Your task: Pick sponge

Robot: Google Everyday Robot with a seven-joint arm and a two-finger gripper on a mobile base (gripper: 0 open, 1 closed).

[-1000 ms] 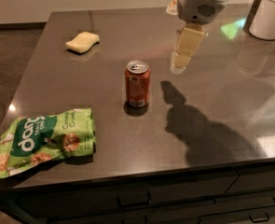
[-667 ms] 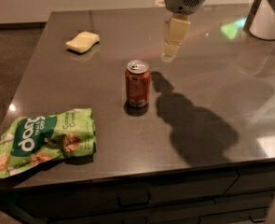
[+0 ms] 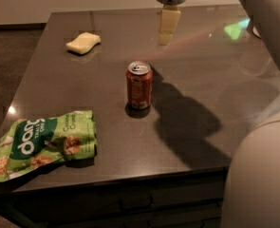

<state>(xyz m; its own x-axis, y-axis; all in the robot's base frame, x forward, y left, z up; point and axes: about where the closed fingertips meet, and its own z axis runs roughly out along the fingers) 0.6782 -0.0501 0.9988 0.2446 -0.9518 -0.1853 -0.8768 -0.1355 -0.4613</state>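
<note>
Likely an office kitchenette or break area. A can (image 3: 139, 85) stands mid-counter (image 3: 215, 70) on a dark polished top with drawers (image 3: 130, 203) below. Behind the can is a plain pale wall (image 3: 59, 1). A snack bag (image 3: 40, 144) lies front-left of the can, a sponge (image 3: 83, 42) back-left. The gripper (image 3: 165, 38) hangs behind the can.

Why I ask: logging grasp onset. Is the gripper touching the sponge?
Apart. The camera view shows a wide stretch of table between the gripper and the sponge.

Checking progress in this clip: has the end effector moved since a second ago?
Yes. The end effector has shifted leftward toward the sponge; it now hangs just right of the red can, farther back.
</note>
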